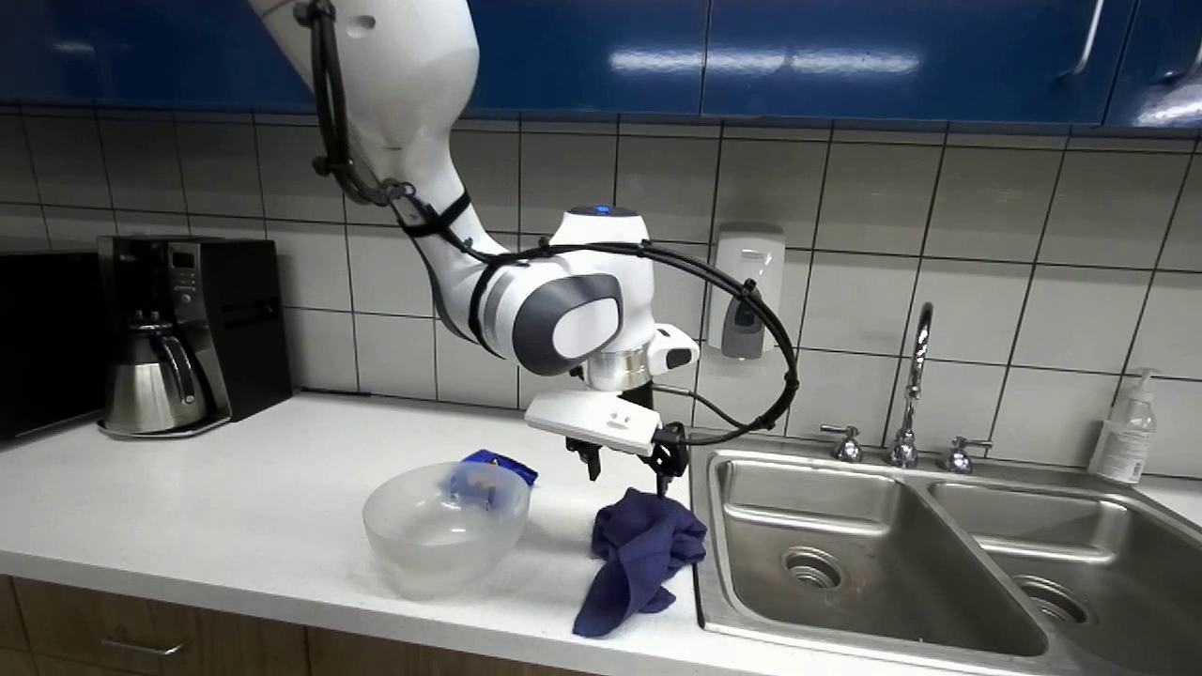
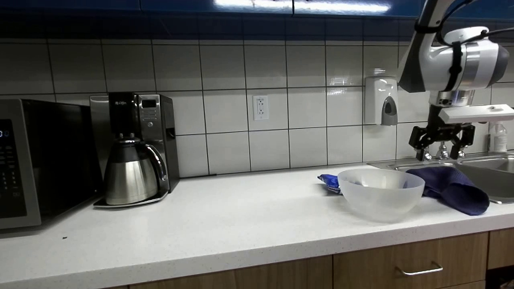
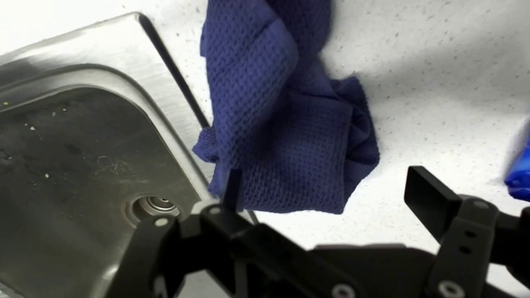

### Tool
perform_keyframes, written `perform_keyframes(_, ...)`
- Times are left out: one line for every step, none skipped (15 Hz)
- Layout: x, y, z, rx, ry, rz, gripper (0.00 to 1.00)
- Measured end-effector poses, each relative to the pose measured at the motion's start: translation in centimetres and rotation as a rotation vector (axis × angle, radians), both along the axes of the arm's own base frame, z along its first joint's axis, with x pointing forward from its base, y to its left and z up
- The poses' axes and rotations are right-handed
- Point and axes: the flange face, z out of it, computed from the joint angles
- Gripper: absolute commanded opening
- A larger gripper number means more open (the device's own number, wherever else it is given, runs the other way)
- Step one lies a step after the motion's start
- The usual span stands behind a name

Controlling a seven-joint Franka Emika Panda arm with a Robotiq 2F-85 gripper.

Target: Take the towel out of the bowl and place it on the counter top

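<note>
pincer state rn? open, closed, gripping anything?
Pincer: open, holding nothing; the blue waffle-weave towel lies on the countertop, not touching it.

The wrist view cropped the towel (image 3: 277,124) below the claw (image 3: 324,184). Off the claw's side, 1 blue packet (image 3: 521,177) was cropped too.

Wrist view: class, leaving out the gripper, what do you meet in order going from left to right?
Sink → towel → blue packet, cut off by the picture's right edge.
</note>
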Motion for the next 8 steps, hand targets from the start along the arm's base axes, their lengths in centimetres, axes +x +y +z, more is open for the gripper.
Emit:
perform_keyframes(-0.7,0.9,0.6,-0.001,0.006,0.005,1.00)
perform_keyframes(-1.4,1.7,1.1,-0.002,0.011,0.010,1.00)
perform_keyframes(-2.1,2.6,1.6,-0.002,0.015,0.016,1.00)
perform_keyframes(-2.9,3.5,2.1,-0.003,0.018,0.023,1.00)
perform_keyframes(-3.6,4.5,2.6,-0.003,0.021,0.028,1.00)
perform_keyframes(-4.4,5.4,3.2,-0.001,0.026,0.033,1.00)
perform_keyframes(-5.1,6.3,3.7,0.002,0.031,0.034,1.00)
perform_keyframes(-5.4,6.8,4.1,0.005,0.024,0.035,1.00)
